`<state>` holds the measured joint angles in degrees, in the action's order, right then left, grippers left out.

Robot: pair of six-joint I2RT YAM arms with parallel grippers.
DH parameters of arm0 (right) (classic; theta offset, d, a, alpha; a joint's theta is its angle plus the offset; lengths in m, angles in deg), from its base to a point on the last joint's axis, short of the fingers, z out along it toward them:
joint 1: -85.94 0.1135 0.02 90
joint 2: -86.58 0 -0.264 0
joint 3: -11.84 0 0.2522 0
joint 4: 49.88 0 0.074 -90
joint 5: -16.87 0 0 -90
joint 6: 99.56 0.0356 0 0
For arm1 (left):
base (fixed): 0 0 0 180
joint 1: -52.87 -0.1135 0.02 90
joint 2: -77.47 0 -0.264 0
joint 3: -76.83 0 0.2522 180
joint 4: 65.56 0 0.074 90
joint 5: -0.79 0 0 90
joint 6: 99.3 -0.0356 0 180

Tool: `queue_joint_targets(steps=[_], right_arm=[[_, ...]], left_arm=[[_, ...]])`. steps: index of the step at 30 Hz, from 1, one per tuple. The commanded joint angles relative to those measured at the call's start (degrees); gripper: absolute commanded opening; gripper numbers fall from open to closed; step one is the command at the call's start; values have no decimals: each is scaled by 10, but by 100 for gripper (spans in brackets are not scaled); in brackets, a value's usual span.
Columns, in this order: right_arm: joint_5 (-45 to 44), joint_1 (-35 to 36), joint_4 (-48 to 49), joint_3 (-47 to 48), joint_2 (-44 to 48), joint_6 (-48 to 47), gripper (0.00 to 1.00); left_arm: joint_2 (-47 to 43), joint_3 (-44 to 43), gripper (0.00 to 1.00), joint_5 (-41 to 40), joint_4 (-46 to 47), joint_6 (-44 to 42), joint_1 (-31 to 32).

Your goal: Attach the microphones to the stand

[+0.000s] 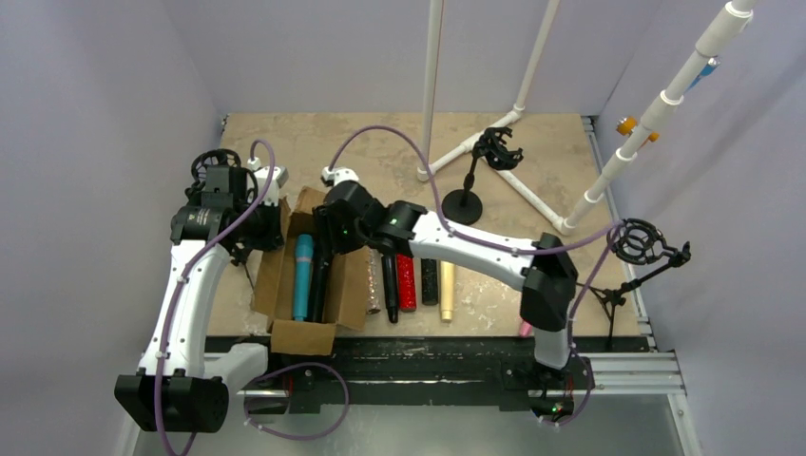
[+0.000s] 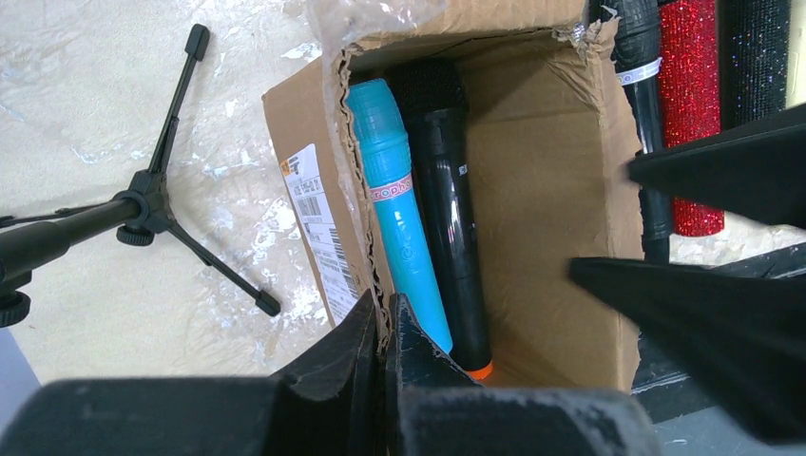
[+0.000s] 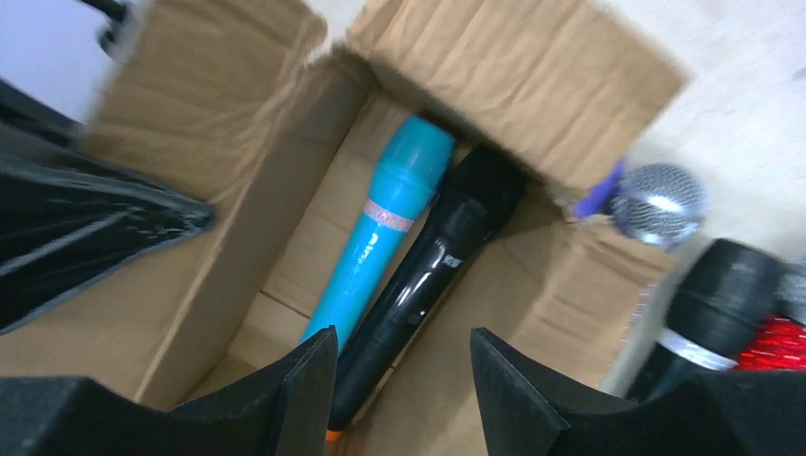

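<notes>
Inside the open brown cardboard box (image 1: 354, 285), toward the front-left corner of the tabletop: a light blue stick microphone (image 1: 302, 275) and a glossy black stick microphone (image 1: 320, 285), side by side and touching. Directly below the right pincer (image 3: 404, 375), which hangs released, fingers partly open and gripping nothing. Black one roughly in line with the gap, blue one just to one side. Left pincer (image 2: 385, 318) clenched on the torn top edge of the box's left wall, both microphones just beyond its tips and untouched.

Seen properly only from above, on bare tabletop right of the box:
- a row of a black microphone with a pale band (image 1: 391, 290), a red glitter microphone (image 1: 407, 282), a black glitter microphone (image 1: 429, 280) and a cream microphone (image 1: 446, 290)
- a pink tip (image 1: 525, 329) at the front edge
- a black round-based desk stand (image 1: 464, 205) toward the back edge
- a black tripod stand (image 1: 609, 297) at the right edge

From the right wrist: a purple microphone with a silver mesh head (image 3: 656, 199) just outside the box flap.

From the left wrist:
- a second black tripod stand (image 2: 143, 204) beside the box
- the orange end cap on the black microphone
- a pink band around the blue microphone reading "rophon", cut off at both ends
- a white shipping label (image 2: 309, 195) with barcodes on the box's outer wall, its print too small to read
</notes>
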<state>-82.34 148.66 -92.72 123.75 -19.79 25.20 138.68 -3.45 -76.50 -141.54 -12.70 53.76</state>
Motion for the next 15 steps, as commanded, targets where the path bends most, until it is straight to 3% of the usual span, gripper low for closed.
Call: queue_joint_targets(steps=[1,9,15], right_arm=[[38,24,35,37,-57,42,57],[85,30,110,48,-137,91,57],[90,30,111,84,-185,99,57]], left_arm=[[-16,-18,0,9,-3,18,3],[-25,-1,0,-2,10,30,2],[-23,1,0,-3,10,28,3]])
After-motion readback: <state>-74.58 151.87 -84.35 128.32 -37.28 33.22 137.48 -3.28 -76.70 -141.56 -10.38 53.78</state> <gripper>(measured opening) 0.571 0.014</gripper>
